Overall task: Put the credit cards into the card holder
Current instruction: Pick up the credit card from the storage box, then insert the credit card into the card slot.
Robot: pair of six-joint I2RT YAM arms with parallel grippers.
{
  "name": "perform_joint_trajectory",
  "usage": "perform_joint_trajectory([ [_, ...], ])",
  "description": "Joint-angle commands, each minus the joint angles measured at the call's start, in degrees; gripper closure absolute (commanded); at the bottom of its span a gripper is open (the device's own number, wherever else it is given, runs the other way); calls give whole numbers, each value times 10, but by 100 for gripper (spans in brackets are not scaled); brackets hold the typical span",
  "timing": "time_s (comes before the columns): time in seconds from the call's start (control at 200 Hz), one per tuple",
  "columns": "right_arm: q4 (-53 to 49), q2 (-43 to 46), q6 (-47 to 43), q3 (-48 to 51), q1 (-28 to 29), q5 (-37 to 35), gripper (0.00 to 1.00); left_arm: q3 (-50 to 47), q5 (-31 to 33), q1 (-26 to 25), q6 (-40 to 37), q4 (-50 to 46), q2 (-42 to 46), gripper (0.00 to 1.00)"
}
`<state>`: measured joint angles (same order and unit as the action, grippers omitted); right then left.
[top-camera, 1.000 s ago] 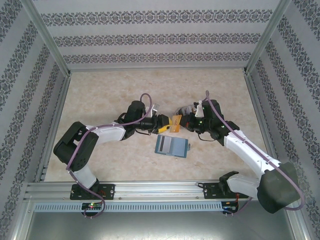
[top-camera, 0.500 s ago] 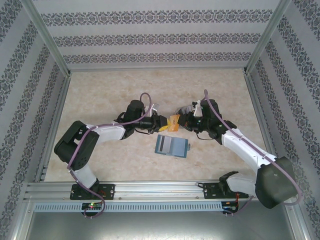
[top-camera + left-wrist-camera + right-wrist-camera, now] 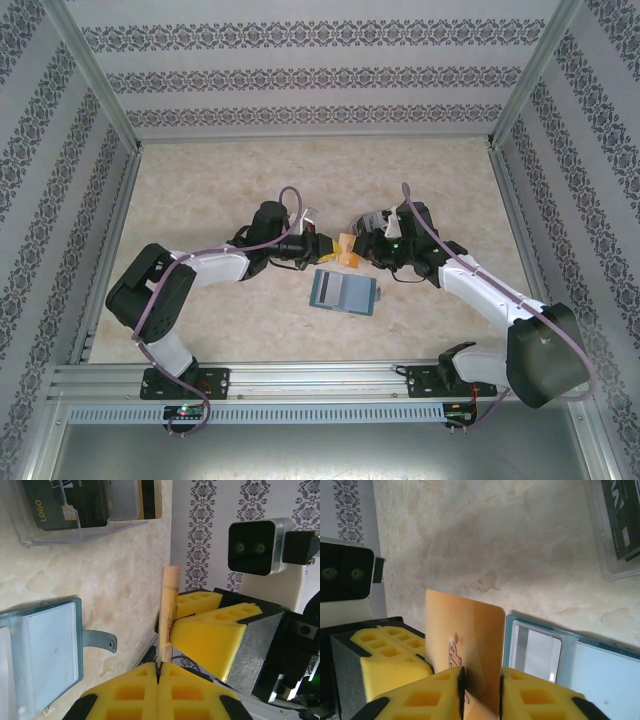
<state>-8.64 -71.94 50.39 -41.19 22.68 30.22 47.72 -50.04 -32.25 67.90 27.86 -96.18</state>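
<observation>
top view: the orange card [image 3: 349,247] hangs off the table [image 3: 200,180] at frame centre, between the left claw [image 3: 335,244] and the right claw [image 3: 360,248], which stand nose to nose. the open wallet [image 3: 343,292] lies flat just below them, apart from both. the jaws are too small to read here.

left wrist view: the left claw [image 3: 159,667], at bottom centre, is clenched on the card's near end, its pads pressed together on it. the card [image 3: 169,605] shows edge-on, a thin line running up the frame and leaning slightly right. the right claw's pads [image 3: 215,635] sit just beside its right face. the wallet [image 3: 40,650] is at lower left with its strap pointing right. a clear box [image 3: 85,510] of dark cards is at upper left.

right wrist view: the right claw [image 3: 481,680], at the bottom, stands a little parted. the card sits between its pads with a dark gap on the right, so i read this claw as released, not pinching. the card [image 3: 465,630] faces the camera upright, its long axis running up the frame. the wallet [image 3: 545,655] lies beyond it at lower right.

this looks like a hand-over from right claw to left. next, the right claw should back straight off without dragging the card. the left must then tip the card down so a short edge leads into a wallet pocket.
</observation>
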Motion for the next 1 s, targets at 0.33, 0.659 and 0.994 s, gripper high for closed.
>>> perform_joint_trajectory([
  [0.33, -39, -57, -35, 38, 58, -71, 76, 23, 121, -41, -171, -259, 43, 100],
  [0.659, -108, -69, -69, 50, 60, -144, 78, 32, 165, -81, -199, -278, 2, 100],
  [0.994, -123, -81, -75, 62, 63, -175, 77, 17, 172, -88, -198, -251, -14, 100],
])
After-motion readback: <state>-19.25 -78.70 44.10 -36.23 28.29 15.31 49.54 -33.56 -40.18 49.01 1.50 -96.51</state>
